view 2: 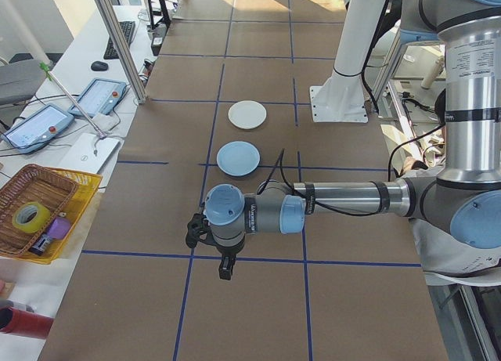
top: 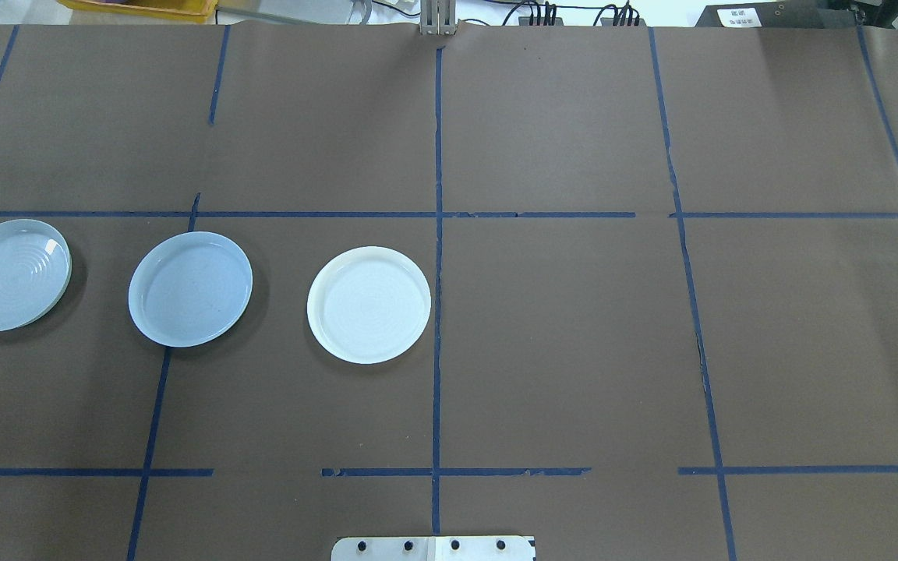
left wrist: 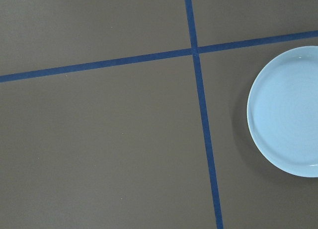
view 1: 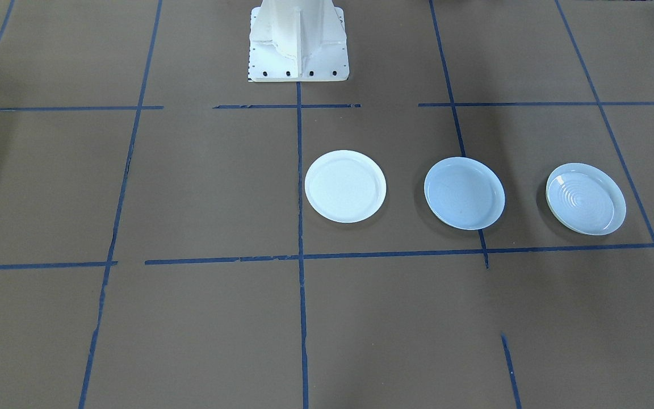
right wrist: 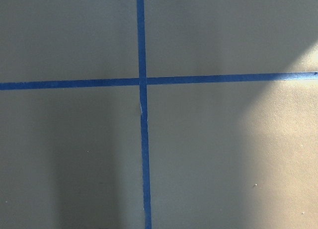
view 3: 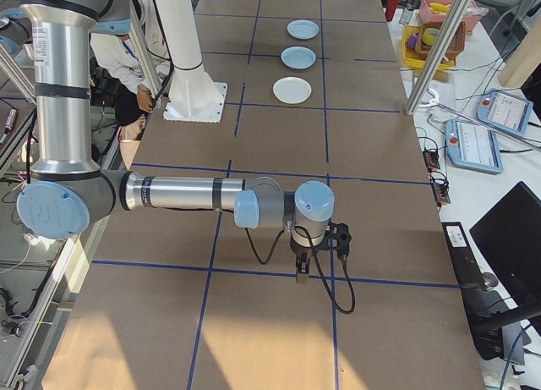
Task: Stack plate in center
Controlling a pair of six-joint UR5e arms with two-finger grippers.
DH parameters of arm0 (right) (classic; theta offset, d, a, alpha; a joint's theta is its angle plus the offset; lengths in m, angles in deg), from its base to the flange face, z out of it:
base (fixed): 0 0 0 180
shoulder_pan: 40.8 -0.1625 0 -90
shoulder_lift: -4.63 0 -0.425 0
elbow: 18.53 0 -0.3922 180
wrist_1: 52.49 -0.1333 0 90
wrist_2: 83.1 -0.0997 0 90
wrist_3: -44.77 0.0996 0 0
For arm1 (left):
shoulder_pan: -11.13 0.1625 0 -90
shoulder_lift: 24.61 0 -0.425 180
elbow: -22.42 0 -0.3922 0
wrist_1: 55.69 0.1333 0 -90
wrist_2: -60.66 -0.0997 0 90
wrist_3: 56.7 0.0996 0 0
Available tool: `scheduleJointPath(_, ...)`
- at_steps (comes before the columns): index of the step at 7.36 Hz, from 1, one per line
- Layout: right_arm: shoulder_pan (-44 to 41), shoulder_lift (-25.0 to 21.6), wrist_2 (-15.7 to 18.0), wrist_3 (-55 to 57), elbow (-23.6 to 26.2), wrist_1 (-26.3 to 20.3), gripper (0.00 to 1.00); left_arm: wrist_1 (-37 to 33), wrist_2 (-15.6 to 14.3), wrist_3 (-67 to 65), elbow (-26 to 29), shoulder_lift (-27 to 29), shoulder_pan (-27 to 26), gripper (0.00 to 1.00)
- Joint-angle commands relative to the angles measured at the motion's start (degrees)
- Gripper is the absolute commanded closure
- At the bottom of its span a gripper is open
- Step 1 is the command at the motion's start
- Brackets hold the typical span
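Note:
Three plates lie in a row on the brown table. The center one is the glossy pale blue plate [view 1: 464, 193] [top: 190, 288] [view 2: 238, 158] [view 3: 297, 57]. A matte white plate [view 1: 345, 186] [top: 369, 305] lies on its robot-right. A ringed plate with a pale blue-white edge [view 1: 586, 199] [top: 10, 274] lies on its robot-left. My left gripper [view 2: 225, 265] hangs beyond that ringed plate near the table's left end; whether it is open or shut I cannot tell. Its wrist view catches a pale plate [left wrist: 288, 112] at the right edge. My right gripper [view 3: 301, 271] hangs far off over bare table; I cannot tell its state.
The white robot pedestal [view 1: 298, 40] [top: 433, 548] stands at the table's robot side. Blue tape lines [right wrist: 142, 81] cross the brown surface. A wicker basket [view 2: 35, 208] and tablets [view 2: 98, 96] [view 3: 473, 143] sit on side benches. A person [view 3: 127, 60] is behind the robot.

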Motion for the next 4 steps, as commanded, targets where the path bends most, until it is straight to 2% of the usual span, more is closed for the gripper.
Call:
scheduleJointPath(1,0.0,0.0,0.0,0.0,0.0,0.0,0.0,0.0,0.2,0.0,-0.6,-1.4,0.0,0.0)
scheduleJointPath(4,0.0,0.0,0.0,0.0,0.0,0.0,0.0,-1.0,0.2,0.3,-1.4,-0.8,0.0,0.0)
